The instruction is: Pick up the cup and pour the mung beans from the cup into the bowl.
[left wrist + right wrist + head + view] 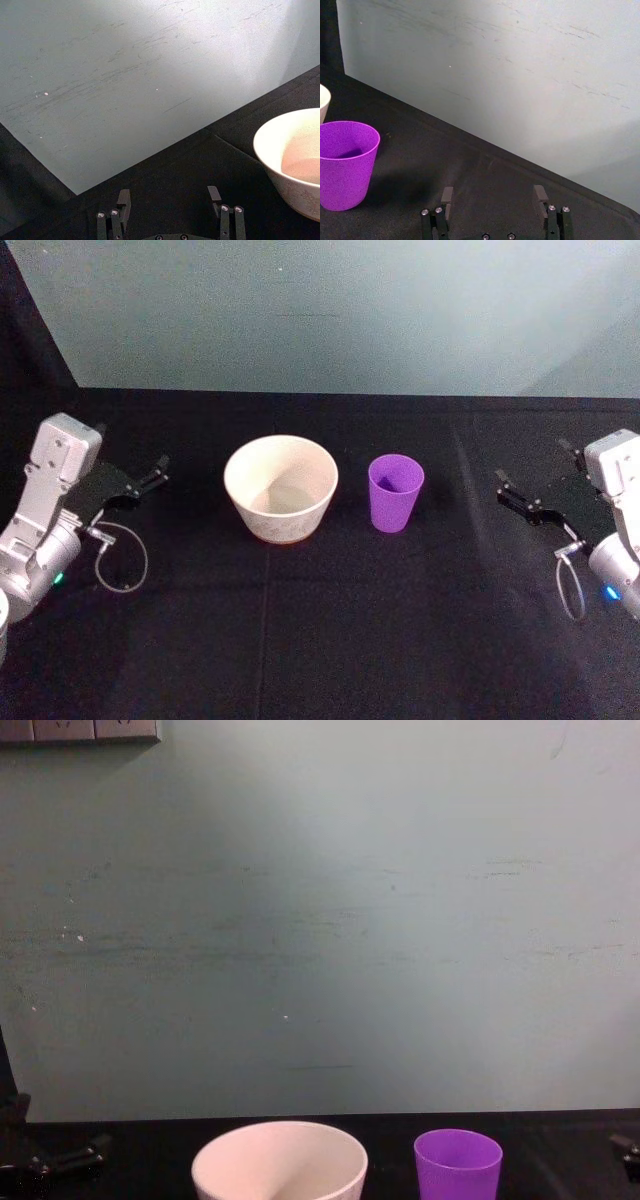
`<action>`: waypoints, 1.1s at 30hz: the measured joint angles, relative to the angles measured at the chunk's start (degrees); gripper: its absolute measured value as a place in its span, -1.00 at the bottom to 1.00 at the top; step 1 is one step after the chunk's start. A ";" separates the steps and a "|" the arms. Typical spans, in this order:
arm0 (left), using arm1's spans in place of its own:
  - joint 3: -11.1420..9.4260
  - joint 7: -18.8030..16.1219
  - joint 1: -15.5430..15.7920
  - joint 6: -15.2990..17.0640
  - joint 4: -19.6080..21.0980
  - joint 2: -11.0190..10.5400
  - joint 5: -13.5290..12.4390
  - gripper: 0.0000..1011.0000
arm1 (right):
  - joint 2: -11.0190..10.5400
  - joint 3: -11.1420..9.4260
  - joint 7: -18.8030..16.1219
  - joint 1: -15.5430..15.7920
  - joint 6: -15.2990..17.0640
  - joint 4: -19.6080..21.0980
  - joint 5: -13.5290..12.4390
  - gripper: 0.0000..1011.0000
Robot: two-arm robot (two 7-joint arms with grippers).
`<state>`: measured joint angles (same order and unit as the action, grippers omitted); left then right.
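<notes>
Cup: the purple cup stands upright on the black table. It is just beside the bowl, on the robot's right side, and the two do not touch.
Beans: it is dark down inside the cup, so I cannot tell the mung beans from the shadow.
Bowl: the big white bowl stands upright near the middle of the table, between the two arms.
Left gripper: the left gripper sits low by the left edge of the table, well apart from the bowl. Its two fingers stand wide apart with nothing between them.
Right gripper: the right gripper sits low by the right edge, well apart from the cup. Its fingers are spread wide too and hold nothing.
Wall: a pale green wall stands behind the table.
</notes>
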<state>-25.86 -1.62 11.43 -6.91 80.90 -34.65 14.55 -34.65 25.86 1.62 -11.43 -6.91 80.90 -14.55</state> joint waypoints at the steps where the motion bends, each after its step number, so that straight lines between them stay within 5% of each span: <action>1: 0.00 0.00 0.00 0.00 0.00 0.00 0.00 0.98 | 0.00 0.00 0.00 0.00 0.00 0.00 0.00 0.98; 7: 0.00 0.00 0.00 0.00 0.00 0.00 0.00 0.98 | 0.00 -0.03 -0.01 0.01 0.00 0.01 0.01 0.98; 19: 0.00 0.00 0.00 0.00 0.00 0.00 0.00 0.98 | -2.10 -0.98 -2.87 6.69 0.19 6.27 0.04 0.98; 33: 0.00 0.00 0.00 0.00 0.00 0.00 0.00 0.98 | 2.81 1.51 -9.95 3.93 -1.48 2.88 0.36 0.98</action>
<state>-25.86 -1.62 11.43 -6.91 80.90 -34.65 14.55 -31.84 27.38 -8.33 -7.50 -8.38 83.78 -14.19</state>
